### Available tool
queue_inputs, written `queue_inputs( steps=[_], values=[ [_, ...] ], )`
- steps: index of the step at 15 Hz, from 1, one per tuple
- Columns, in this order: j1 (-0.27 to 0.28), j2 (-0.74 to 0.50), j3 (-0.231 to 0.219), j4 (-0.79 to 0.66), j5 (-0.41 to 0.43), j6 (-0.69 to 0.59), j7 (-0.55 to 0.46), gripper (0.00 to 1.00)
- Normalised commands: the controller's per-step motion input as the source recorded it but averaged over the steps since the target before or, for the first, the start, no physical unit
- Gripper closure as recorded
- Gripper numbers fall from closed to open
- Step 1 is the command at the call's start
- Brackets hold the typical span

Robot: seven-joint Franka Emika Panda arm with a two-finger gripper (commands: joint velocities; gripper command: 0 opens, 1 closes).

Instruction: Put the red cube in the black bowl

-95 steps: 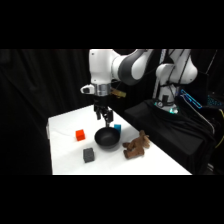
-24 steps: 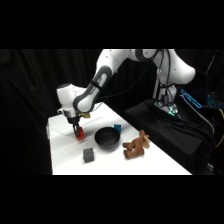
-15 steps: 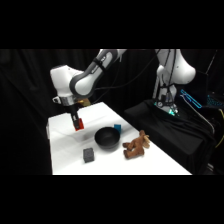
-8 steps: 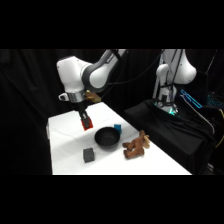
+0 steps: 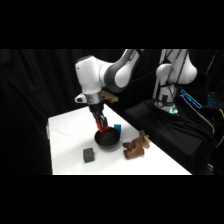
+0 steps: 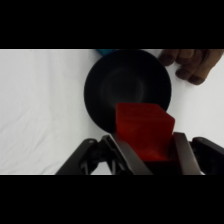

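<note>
My gripper point(image 5: 102, 126) is shut on the red cube point(image 5: 104, 129) and holds it in the air just above the near-left rim of the black bowl point(image 5: 108, 139). In the wrist view the red cube point(image 6: 144, 131) sits clamped between my two fingers point(image 6: 121, 155), with the round glossy black bowl point(image 6: 125, 87) directly below and ahead of it. The bowl holds nothing.
A dark grey cube point(image 5: 89, 155) lies on the white table point(image 5: 67, 132) left of the bowl. A small teal-blue cube point(image 5: 117, 128) sits just behind the bowl. A brown plush toy point(image 5: 136, 146) lies to the bowl's right, its brown plush point(image 6: 195, 64) showing at the wrist view's top right.
My gripper closed on the red cube at the table's left, lifted it and carried it right, until it now hangs over the bowl's rim.
</note>
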Motion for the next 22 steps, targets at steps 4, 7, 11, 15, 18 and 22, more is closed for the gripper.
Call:
queue_inputs(
  steps=[4,7,11,15,18,22],
  values=[
    [0.024,-0.16,0.027,-0.41,0.011,0.46,-0.04,0.74],
    [0.003,-0.03,-0.004,-0.23,-0.034,0.41,-0.03,0.74],
    [-0.024,0.05,0.003,-0.11,-0.013,0.31,-0.05,0.74],
    [-0.041,0.07,0.005,-0.03,-0.022,0.25,-0.06,0.24],
    [-0.060,0.00,-0.001,0.00,-0.030,0.16,-0.06,0.02],
    [-0.063,-0.16,0.013,-0.03,-0.018,-0.03,-0.08,0.00]
  ],
)
